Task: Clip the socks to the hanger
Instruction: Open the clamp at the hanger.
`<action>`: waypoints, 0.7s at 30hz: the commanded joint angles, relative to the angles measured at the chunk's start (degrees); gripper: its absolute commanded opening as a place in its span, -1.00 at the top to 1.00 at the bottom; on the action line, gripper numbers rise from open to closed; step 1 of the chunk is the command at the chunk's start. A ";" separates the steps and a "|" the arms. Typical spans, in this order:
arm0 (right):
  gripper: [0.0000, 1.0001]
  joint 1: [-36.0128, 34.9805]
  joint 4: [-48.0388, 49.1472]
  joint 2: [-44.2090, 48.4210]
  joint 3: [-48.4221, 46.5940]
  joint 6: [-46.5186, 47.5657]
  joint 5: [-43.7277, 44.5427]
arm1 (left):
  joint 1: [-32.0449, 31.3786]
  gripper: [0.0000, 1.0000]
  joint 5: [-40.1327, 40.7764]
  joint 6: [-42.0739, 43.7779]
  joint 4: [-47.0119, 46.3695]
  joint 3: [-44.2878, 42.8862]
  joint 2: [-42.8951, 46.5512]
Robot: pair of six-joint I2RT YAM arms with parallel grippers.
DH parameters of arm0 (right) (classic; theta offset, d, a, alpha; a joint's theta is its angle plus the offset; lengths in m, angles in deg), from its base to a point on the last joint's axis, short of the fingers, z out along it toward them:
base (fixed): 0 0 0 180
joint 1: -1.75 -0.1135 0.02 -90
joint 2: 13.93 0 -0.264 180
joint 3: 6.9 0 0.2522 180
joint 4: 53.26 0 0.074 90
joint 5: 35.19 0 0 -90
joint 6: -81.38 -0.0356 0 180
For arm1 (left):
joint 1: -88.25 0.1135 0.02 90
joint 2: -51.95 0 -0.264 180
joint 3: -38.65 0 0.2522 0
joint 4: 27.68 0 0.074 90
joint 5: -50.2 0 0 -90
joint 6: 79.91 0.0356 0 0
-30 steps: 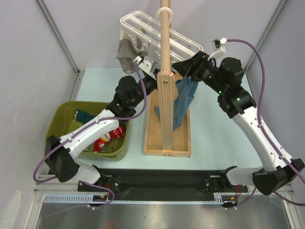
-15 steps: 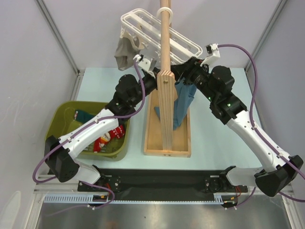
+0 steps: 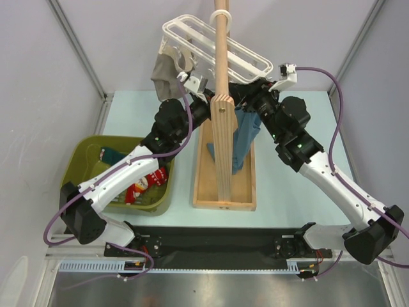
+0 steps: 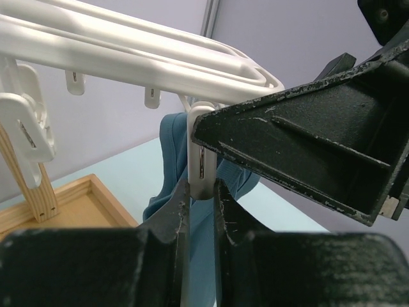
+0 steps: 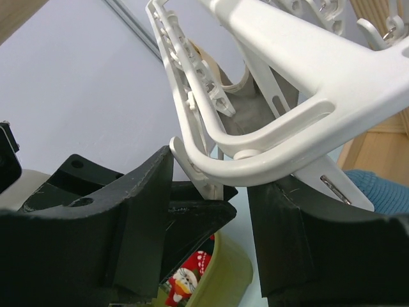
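Clipping station, as found.

1. Stand (image 3: 222,134): wooden pole on a tray base, mid-table; carried the hanger by its hook.
2. Hanger (image 3: 245,59): white slatted plastic, hung tilted at the pole top. Judged light and stiff, liable to swing; best steadied at the frame edge.
3. Bin (image 3: 80,160): olive, left of the stand, holding the unclipped socks.
4. Garment (image 3: 246,137): blue, hung from a peg beside the pole.
5. Right gripper (image 5: 211,192): jaws apart, straddling the hanger's rounded corner; contact could not be told.
6. Left gripper (image 4: 200,192): pinched on one peg (image 4: 200,147) under the hanger, the garment just behind.
7. Red sock (image 3: 142,187) and teal sock (image 3: 113,155): lay in the bin. Judged soft, limp, near weightless; best taken at the cuff, so a thin edge fed the peg.
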 commanded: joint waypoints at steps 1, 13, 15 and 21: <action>-0.04 -0.15 9.05 -0.48 0.01 -0.40 2.47 | -0.48 1.00 -2.85 -2.04 1.43 -1.92 0.96; -0.04 -0.42 8.35 -3.37 -2.71 -0.14 1.94 | -0.48 1.00 -2.85 -1.78 2.40 -2.28 0.70; -0.02 -0.42 7.47 -3.82 -3.50 -0.05 2.30 | -0.48 1.00 -2.76 -1.78 2.40 -2.36 0.70; 0.17 -0.42 7.29 -3.47 -3.24 0.47 2.38 | -0.48 1.00 -2.15 -1.43 3.19 -2.45 0.70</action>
